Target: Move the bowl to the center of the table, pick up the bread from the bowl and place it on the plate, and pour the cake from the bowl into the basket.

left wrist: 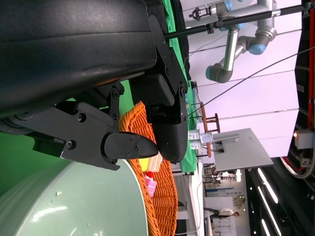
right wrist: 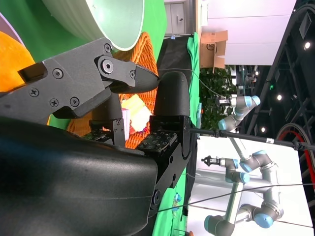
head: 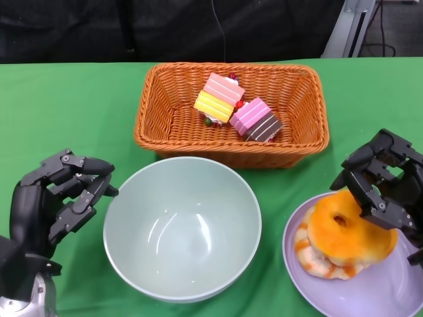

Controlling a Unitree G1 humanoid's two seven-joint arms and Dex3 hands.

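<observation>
Left hand [head: 63, 195] sits just beside the bowl's left rim, fingers apart and curled loosely, nothing in it; the left wrist view shows a fingertip near the rim, though contact cannot be confirmed. Bowl [head: 182, 228], pale green, upright near table centre and empty inside. Behind it, the wicker basket [head: 155, 125] already holds the cake [head: 236, 109] — pink, yellow and brown layered blocks lying toward its back and right.

Right side: lilac plate [head: 390, 294] carries the bread [head: 347, 234], an orange-glazed ring resting on it. Right hand [head: 383, 181] is over the bread's far edge, fingers pointing forward and not gripping it; whether they touch the crust cannot be told from these views.

Judgement: all three parts look done; what remains is the withdrawal.
- Right hand: rise straight up so the fingers do not knock the bread off the plate.
- Left hand: draw away sideways, clear of the rim, so the bowl is not nudged off centre.
</observation>
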